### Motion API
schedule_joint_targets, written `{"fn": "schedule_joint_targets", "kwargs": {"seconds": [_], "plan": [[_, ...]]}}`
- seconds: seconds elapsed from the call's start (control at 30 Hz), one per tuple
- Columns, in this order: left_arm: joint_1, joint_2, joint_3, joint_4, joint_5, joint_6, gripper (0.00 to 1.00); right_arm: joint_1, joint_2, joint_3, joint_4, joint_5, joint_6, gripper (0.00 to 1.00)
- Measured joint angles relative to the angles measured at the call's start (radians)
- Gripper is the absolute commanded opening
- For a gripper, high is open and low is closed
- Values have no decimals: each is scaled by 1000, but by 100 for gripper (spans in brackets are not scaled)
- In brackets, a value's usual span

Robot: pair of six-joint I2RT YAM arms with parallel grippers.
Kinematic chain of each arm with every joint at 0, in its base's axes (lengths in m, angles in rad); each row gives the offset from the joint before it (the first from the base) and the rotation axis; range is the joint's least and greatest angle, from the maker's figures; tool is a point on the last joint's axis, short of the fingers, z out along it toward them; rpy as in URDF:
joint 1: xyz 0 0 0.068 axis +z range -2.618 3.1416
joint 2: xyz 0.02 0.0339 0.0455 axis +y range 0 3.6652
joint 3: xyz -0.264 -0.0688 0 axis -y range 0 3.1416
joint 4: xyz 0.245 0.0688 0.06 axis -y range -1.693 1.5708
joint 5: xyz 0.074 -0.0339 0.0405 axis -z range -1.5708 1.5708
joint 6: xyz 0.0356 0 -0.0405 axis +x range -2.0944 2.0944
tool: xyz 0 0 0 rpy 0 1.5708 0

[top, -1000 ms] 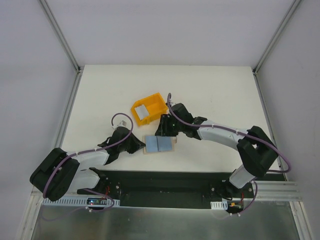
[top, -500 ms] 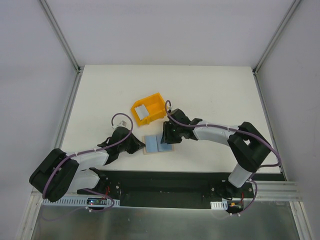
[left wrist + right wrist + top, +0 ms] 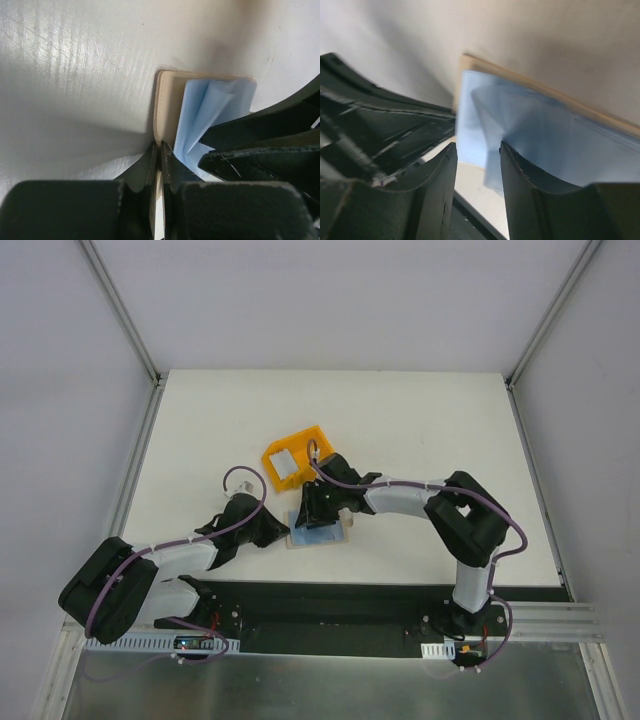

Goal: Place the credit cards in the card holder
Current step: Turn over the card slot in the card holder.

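By the tabletop's point(image 3: 420, 420) near edge, about midway along it, the left end effector point(image 3: 161, 155) is pressed together on the beige rim of the open card holder point(image 3: 165, 95). The right end effector point(image 3: 477, 165), fingers spread with nothing plainly between them, noses at its pale blue pockets point(image 3: 215, 105). Just beyond, a credit card point(image 3: 284, 462) lies in the yellow bin point(image 3: 318, 440), so this looks like readying the holder. Next comes fetching that card with the holder pinned.

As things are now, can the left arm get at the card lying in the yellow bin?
Probably not yet. The left tool is shut on the edge of the card holder, and the right tool crowds the space before the yellow bin, where the card lies uncovered.
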Motion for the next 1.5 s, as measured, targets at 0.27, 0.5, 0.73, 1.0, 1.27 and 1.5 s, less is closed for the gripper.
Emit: {"fn": "schedule_joint_targets", "kwargs": {"seconds": [0.27,0.5,0.73,1.0,1.27,1.5], "plan": [[13,20,-10,31,8,-29,0,14,-69,-24,163,-142,15,43],[19,53,-10,76,32,-45,0,5,-277,-102,100,18,-36,45],[19,50,-10,77,34,-42,0,-69,-270,-185,-29,154,-37,45],[19,44,-10,71,34,-37,0,-64,-211,-187,-71,164,-36,45],[19,44,-10,70,34,-36,0,-36,-148,-112,-95,162,-41,43],[19,43,-10,70,34,-36,0,14,-30,18,-117,111,-51,43]]}}
